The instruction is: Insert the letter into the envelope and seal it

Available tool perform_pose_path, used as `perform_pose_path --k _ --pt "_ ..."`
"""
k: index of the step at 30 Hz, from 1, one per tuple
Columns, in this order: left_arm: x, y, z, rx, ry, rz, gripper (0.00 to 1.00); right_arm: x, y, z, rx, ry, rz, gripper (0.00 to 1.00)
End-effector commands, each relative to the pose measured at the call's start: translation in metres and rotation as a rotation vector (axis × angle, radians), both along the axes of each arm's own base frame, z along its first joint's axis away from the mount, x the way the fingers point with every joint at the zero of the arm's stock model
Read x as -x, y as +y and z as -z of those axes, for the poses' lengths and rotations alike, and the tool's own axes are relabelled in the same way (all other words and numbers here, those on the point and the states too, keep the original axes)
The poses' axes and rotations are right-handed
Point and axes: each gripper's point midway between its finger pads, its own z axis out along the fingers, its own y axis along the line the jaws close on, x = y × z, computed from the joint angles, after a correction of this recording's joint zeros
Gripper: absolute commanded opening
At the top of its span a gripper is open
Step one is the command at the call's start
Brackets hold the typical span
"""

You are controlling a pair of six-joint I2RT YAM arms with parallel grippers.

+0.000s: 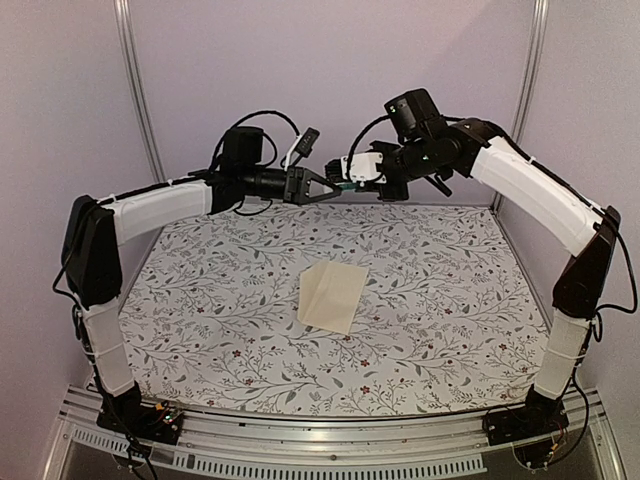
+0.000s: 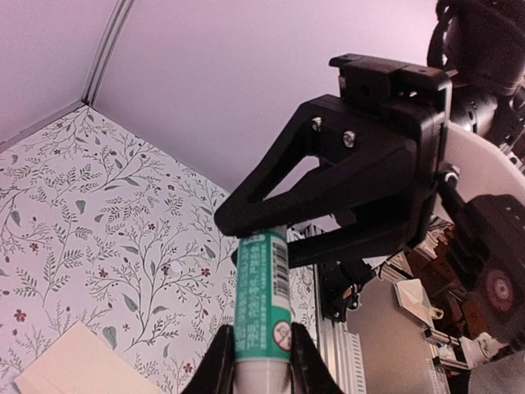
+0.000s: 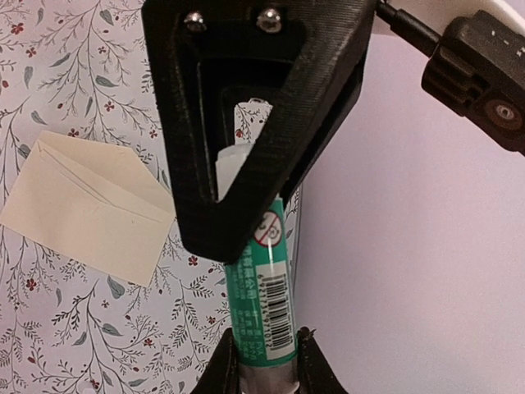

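Note:
The cream envelope [image 1: 333, 296] lies flat on the floral table cloth near the middle, its flap side up; it also shows in the right wrist view [image 3: 90, 205] and at a corner of the left wrist view [image 2: 74, 369]. The letter is not in view. Both grippers meet tip to tip high over the table's back edge. My left gripper [image 1: 328, 190] [image 2: 261, 365] and my right gripper [image 1: 350, 180] [image 3: 262, 369] are each shut on opposite ends of a green glue stick [image 2: 261, 287] [image 3: 262, 304], held level between them.
The floral cloth [image 1: 200, 300] covers the table. A metal rail [image 1: 300, 455] runs along the near edge, with both arm bases on it. Plain walls and two upright posts [image 1: 140, 90] close the back.

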Motion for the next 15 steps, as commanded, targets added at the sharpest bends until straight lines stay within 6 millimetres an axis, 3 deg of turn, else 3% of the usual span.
perform_pose_path --k 1,5,9,11,15 --pt "-0.013 0.004 -0.009 0.021 -0.011 -0.03 0.16 -0.003 0.003 0.006 -0.002 -0.004 0.033 0.1" --pt "-0.021 0.016 -0.018 0.059 -0.107 -0.153 0.31 -0.014 0.008 -0.01 -0.133 0.028 0.128 0.06" --pt "-0.017 0.041 -0.056 0.25 -0.249 -0.351 0.45 -0.018 0.015 -0.024 -0.321 0.162 0.189 0.05" --pt "-0.013 0.049 -0.072 0.339 -0.31 -0.442 0.49 -0.019 0.014 -0.031 -0.418 0.249 0.215 0.04" --pt "-0.01 0.044 -0.089 0.425 -0.373 -0.521 0.51 -0.018 0.016 -0.041 -0.602 0.472 0.243 0.02"
